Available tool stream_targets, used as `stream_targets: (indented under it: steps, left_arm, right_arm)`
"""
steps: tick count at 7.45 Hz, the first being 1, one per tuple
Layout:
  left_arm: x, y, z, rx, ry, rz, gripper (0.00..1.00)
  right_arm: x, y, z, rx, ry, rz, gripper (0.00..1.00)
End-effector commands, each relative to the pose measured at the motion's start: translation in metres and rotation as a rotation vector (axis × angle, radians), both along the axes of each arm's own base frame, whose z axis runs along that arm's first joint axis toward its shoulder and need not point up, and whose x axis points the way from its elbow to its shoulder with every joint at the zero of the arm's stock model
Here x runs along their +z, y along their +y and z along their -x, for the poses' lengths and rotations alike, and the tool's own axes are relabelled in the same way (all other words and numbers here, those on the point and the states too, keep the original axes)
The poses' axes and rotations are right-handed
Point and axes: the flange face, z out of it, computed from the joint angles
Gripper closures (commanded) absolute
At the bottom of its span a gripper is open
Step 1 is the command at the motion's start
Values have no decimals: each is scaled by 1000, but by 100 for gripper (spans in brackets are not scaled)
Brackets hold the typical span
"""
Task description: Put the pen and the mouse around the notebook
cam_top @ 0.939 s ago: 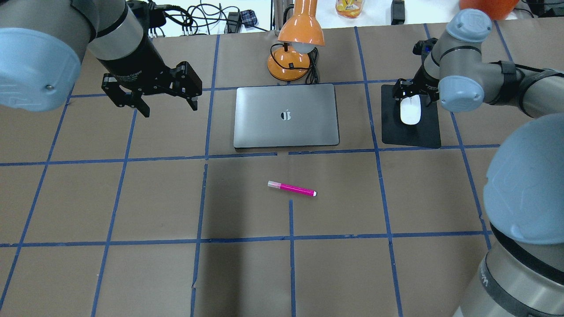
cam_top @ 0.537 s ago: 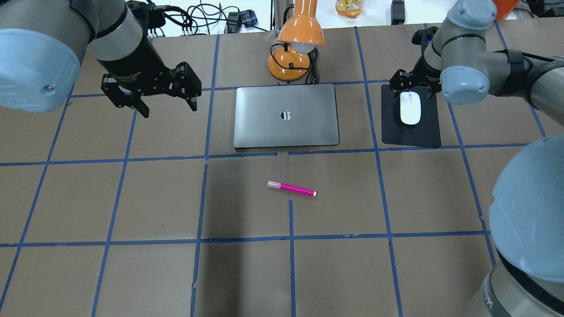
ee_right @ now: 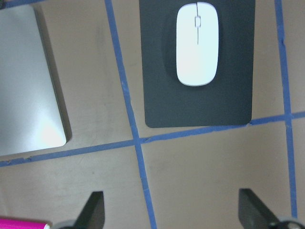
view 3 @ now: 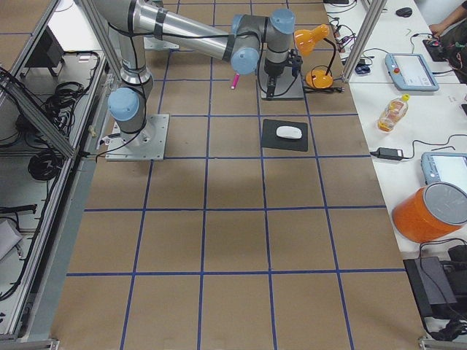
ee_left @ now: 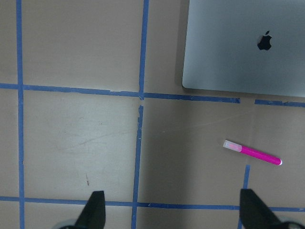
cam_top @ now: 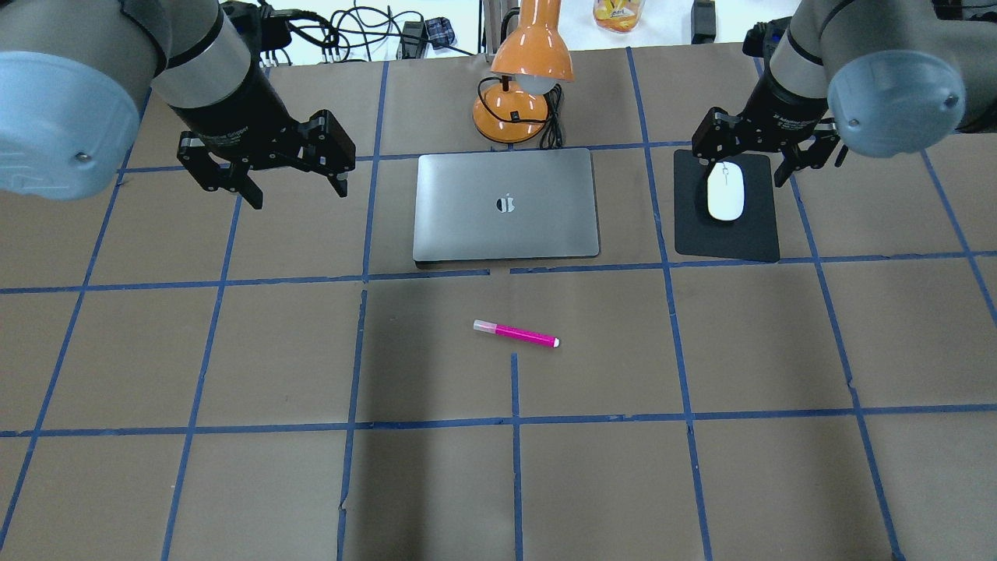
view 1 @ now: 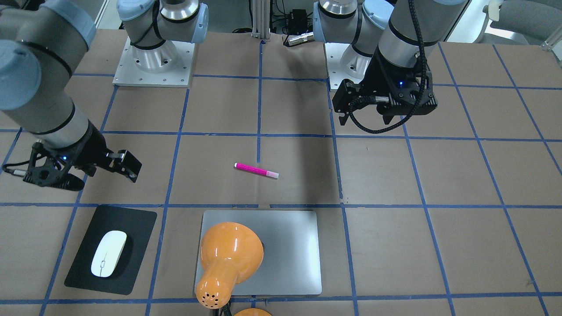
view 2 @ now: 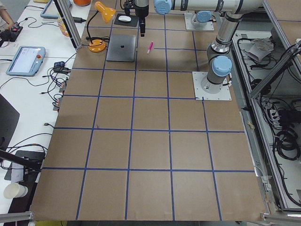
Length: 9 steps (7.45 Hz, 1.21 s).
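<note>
The white mouse [cam_top: 725, 195] lies on a black mat [cam_top: 732, 241] to the right of the silver notebook [cam_top: 506, 205]. My right gripper [cam_top: 741, 170] hangs open above the table in front of the mouse and its mat and holds nothing. In its wrist view, the mouse [ee_right: 197, 44] sits well beyond the open fingertips [ee_right: 93, 210]. The magenta pen [cam_top: 516, 333] lies alone on the table in front of the notebook. To the left of the notebook, my left gripper [cam_top: 300, 193] hovers open and empty. Its wrist view shows the pen [ee_left: 252, 152] and the notebook's corner [ee_left: 243, 47].
An orange desk lamp [cam_top: 518, 93] stands just behind the notebook, and in the front-facing view its shade [view 1: 228, 259] covers part of the slab. Blue tape lines grid the brown table. Cables and a bottle lie beyond the far edge.
My right gripper has drawn up and back from around the mouse, which stays on the mat. The right arm has risen with it. The left gripper has hardly moved.
</note>
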Motion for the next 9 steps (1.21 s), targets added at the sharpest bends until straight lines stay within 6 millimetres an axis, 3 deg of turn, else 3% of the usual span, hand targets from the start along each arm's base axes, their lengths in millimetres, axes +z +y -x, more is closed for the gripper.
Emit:
stream_targets:
  steps: [1,2,5,9]
  left_arm:
    - [0,0,0,-1,0,1,0]
    - [1,1,0,-1,-1,-3,0]
    - [7,-2,1,-4,-2,9,0]
    - [7,-3,0,-1,0,9,0]
  right_arm:
    - [68,67,-13,-36,26,-23,0]
    - [78,77,-8,-27,77,-25,0]
    - [86,78,-4,-29,84,-8,0]
    - [85,86,-26,8,43,-22,0]
